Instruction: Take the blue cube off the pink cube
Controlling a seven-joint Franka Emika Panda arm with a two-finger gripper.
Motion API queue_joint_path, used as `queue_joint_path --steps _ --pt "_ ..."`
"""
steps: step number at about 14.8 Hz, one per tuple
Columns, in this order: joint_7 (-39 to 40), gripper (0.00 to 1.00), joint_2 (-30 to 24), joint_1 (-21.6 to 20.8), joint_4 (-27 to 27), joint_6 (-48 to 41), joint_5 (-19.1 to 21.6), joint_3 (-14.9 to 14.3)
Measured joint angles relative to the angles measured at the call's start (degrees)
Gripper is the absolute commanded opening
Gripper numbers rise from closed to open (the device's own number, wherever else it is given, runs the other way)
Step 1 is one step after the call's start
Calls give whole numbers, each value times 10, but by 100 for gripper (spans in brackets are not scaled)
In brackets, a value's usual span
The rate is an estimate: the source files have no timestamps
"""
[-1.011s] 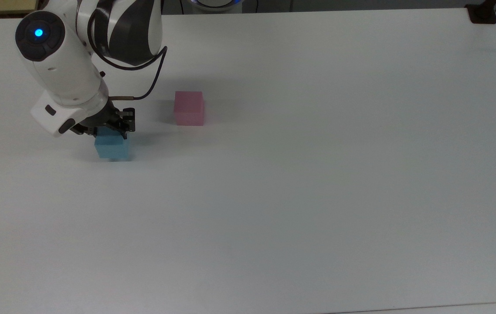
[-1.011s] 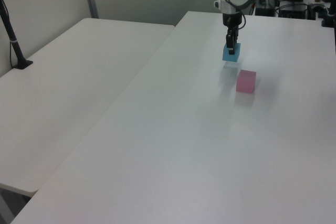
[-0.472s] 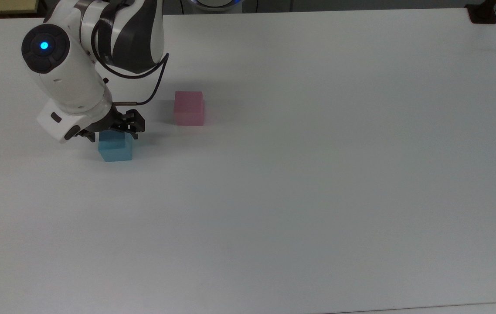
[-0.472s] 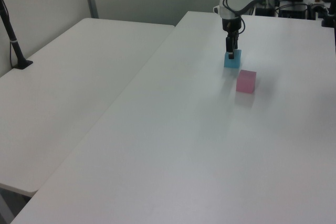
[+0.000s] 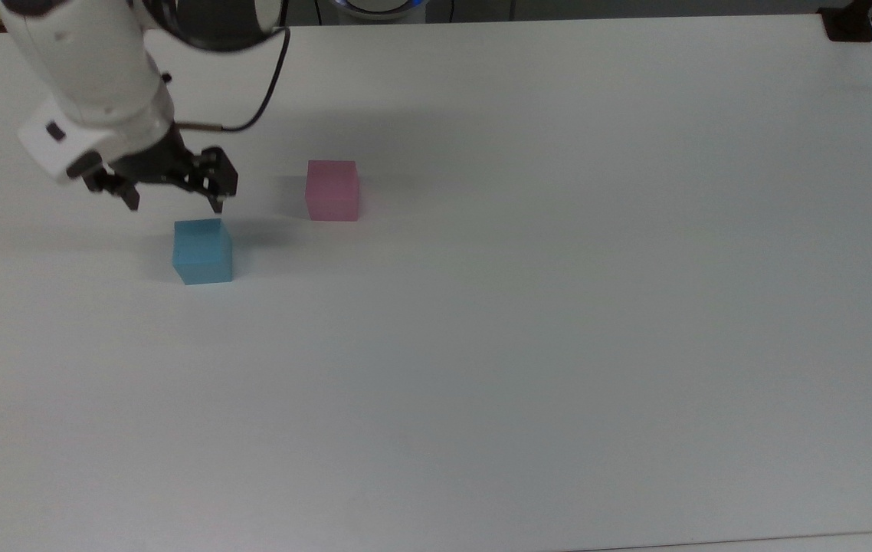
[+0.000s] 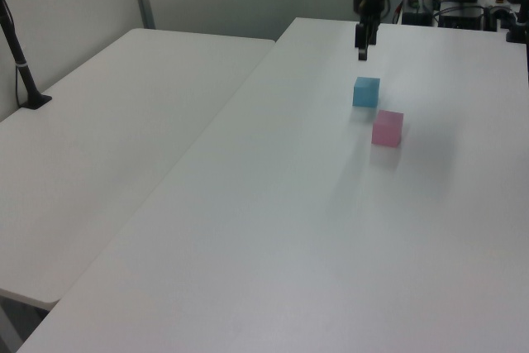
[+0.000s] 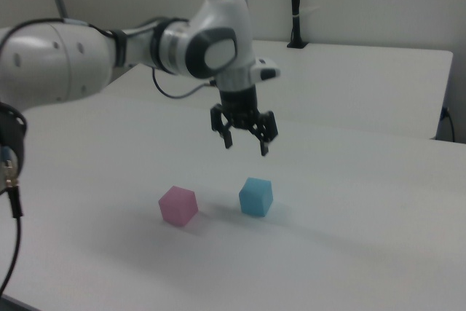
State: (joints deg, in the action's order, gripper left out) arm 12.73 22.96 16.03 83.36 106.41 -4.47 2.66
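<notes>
Judging from how things lie, the task looks finished: the blue cube (image 5: 202,251) sits flat on the white table (image 5: 558,307), with nothing under it but the tabletop, and the pink cube (image 5: 332,190) stands alone with its top face bare. In the top view the blue cube is in the left part of the frame, a little below the middle of the upper half, and the pink cube lies to its right and slightly higher; the two are near each other but plainly apart, with bare table between them. The right view shows the same pair low in the frame, the pink cube (image 7: 178,205) left and the blue cube (image 7: 255,196) right, each casting its own shadow.

The gripper (image 7: 246,140) hangs above the blue cube, clear of it, its two fingers spread and holding nothing. The left view puts the gripper (image 6: 362,45) near the top of the frame, well above the blue cube (image 6: 366,92) and the pink cube (image 6: 387,128).

What is left seems no more than a retreat of the arm, if anything.

A black cable (image 5: 267,84) loops from the wrist in the upper left of the top view. A second white table (image 6: 107,146) fills the left side of the left view, with a dark post (image 6: 21,64) clamped at its edge. Nothing stands near the cubes or in the way.
</notes>
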Motion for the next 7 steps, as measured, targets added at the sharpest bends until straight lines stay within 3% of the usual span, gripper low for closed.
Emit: queue_joint_path --steps 4,7 --pt "-95 100 -114 -39 -2 -136 0 4" --pt "-112 100 -177 -75 4 -185 0 -7"
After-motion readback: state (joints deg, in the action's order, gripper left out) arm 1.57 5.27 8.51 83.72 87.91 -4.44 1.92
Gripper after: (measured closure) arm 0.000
